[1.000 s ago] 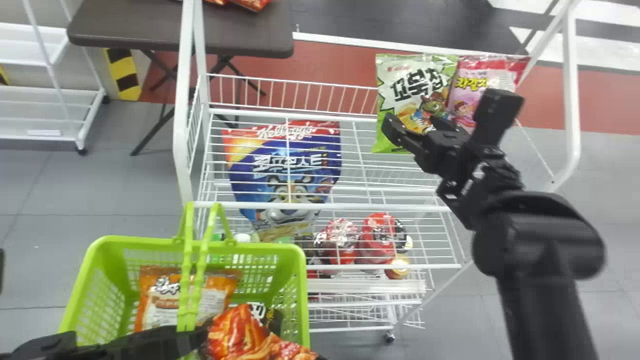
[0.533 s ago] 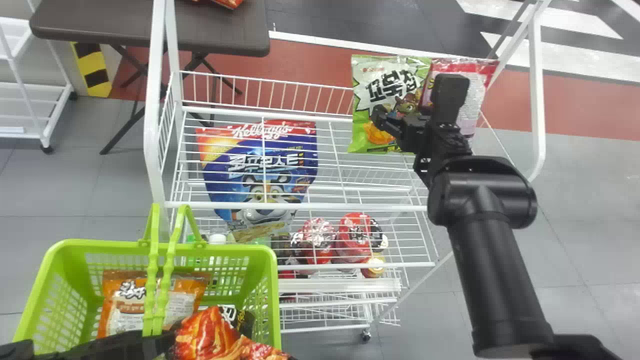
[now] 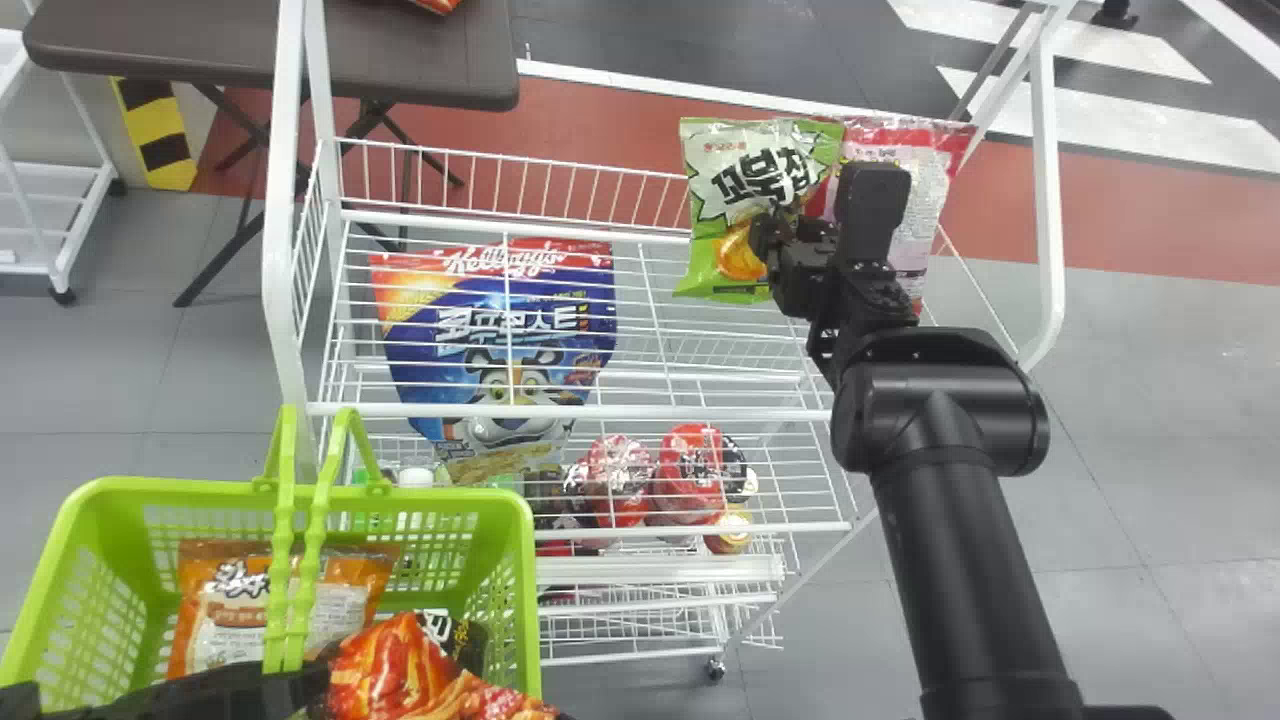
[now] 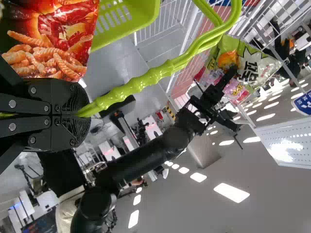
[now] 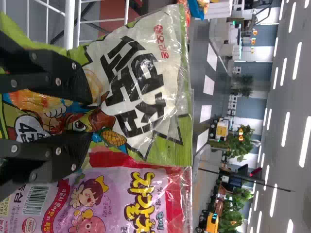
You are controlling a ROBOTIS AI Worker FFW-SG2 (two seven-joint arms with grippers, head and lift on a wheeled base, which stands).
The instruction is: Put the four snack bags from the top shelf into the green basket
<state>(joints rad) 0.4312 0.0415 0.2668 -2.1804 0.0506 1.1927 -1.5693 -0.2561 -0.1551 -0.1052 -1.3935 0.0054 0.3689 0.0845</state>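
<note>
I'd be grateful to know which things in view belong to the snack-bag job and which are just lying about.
Job: green bag, pink bag, basket; probably orange bag, red bag.
Lying about: blue bag below the top shelf, round red packages lower down, brown table.

The right arm [image 3: 965, 570] comes in from the bottom edge of the head view, to the right of the middle, and slants up and a little leftward, its lower link straight. A thick rounded joint [image 3: 940, 400] sits across its top, and the slimmer wrist [image 3: 860, 310] carries on past it, leaning slightly left. A blunt black block [image 3: 872, 210] stands up beside the right gripper [image 3: 778, 222], whose tips point away from the robot. In the right wrist view the right gripper [image 5: 91, 117] has its jaws apart, the two roughly parallel with a clear gap. The left gripper [image 3: 270, 690] is low at the head view's bottom left, lying nearly level and turned toward the robot's right. In the left wrist view the left gripper's [image 4: 87, 114] jaws are closed, side by side.
</note>
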